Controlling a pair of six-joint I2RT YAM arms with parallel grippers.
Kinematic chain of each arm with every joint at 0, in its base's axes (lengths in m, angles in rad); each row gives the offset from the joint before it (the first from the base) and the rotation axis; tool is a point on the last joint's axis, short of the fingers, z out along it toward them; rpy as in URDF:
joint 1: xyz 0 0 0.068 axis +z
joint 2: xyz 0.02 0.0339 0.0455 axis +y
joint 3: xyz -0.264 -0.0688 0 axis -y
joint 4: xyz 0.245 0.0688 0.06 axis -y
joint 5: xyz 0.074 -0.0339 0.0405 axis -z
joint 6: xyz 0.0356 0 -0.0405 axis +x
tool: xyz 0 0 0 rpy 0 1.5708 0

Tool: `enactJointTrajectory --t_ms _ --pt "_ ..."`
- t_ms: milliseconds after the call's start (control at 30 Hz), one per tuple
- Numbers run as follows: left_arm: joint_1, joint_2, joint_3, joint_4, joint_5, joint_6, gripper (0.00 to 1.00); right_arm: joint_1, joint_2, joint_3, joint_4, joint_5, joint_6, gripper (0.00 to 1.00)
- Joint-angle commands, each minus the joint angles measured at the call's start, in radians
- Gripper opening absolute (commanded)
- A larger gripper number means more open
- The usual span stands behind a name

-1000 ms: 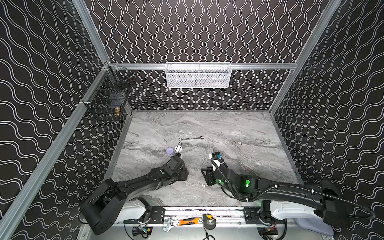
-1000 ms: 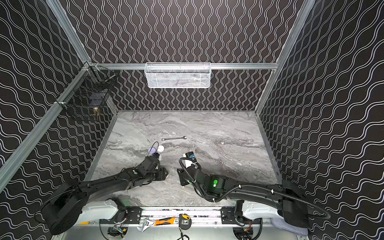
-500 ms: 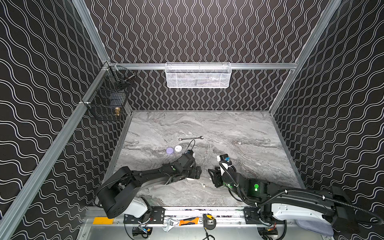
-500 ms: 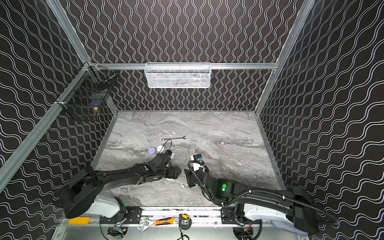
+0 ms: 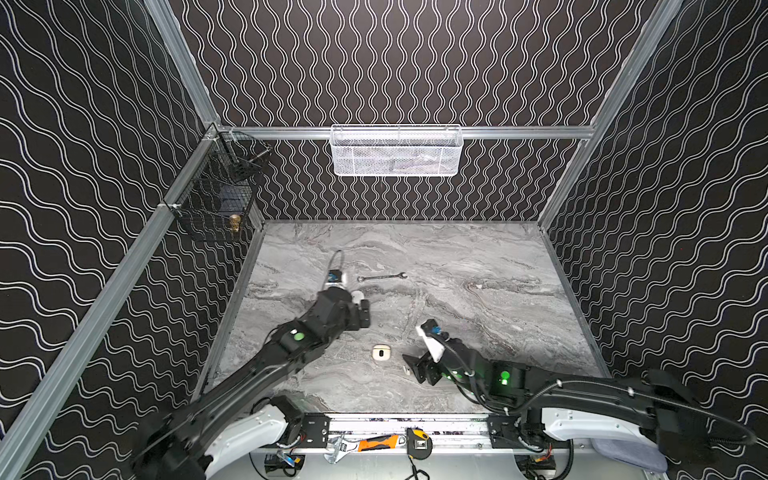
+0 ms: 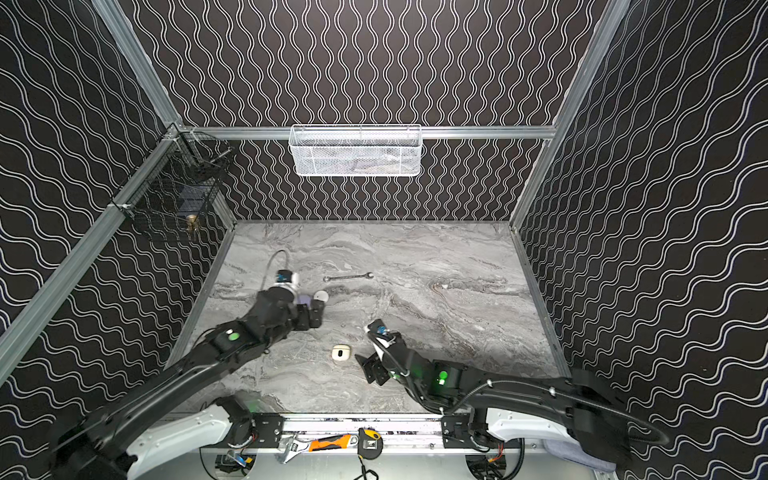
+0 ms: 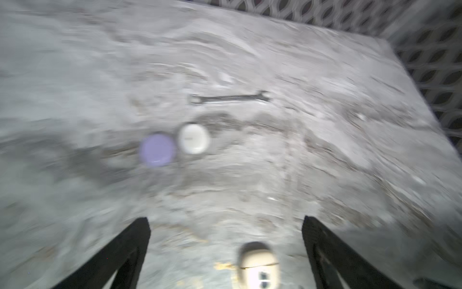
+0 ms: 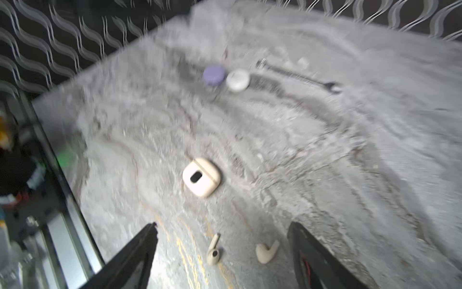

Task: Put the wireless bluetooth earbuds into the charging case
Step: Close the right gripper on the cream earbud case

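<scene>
Right wrist view showed two cream stemmed plastic earbuds [image 8: 213,250] lying loose near the cream rounded plastic charging case [image 8: 201,177]. The right gripper [image 8: 223,225] straddled them, spread wide and empty, probably lining up a pick. The left gripper [image 7: 225,219] gaped empty too.

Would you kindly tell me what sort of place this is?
Probably a robot test cell: two robot arms mounted at the front of a marble-look tabletop, walled by patterned panels on an aluminium frame holding a white mesh basket.

The charging case [image 5: 381,353] lies before the wrench [image 5: 381,277], earbuds [image 8: 266,251] near it.
</scene>
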Motion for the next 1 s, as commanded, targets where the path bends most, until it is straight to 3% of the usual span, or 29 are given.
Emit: enactJointTrajectory --t_ms 0,200,400,767,967 --pt "0.100 -0.091 -0.074 -0.113 -0.004 -0.016 0.99 -0.002 0.142 0.074 0.045 -0.110 -0.098 0.88" --pt "0.223 -0.127 -0.180 -0.093 0.090 -0.005 0.99 -0.032 0.401 0.243 -0.030 -0.138 -0.149 0.91" --pt "0.223 -0.122 -0.223 -0.059 0.119 0.003 0.99 -0.107 0.498 0.288 -0.028 -0.234 -0.179 0.92" --pt "0.223 -0.122 -0.214 -0.079 0.140 -0.008 0.99 -0.134 0.636 0.382 -0.063 -0.349 -0.233 0.92" --pt "0.223 -0.113 -0.210 -0.073 0.168 -0.009 0.99 -0.132 0.666 0.396 -0.083 -0.390 -0.215 0.84"
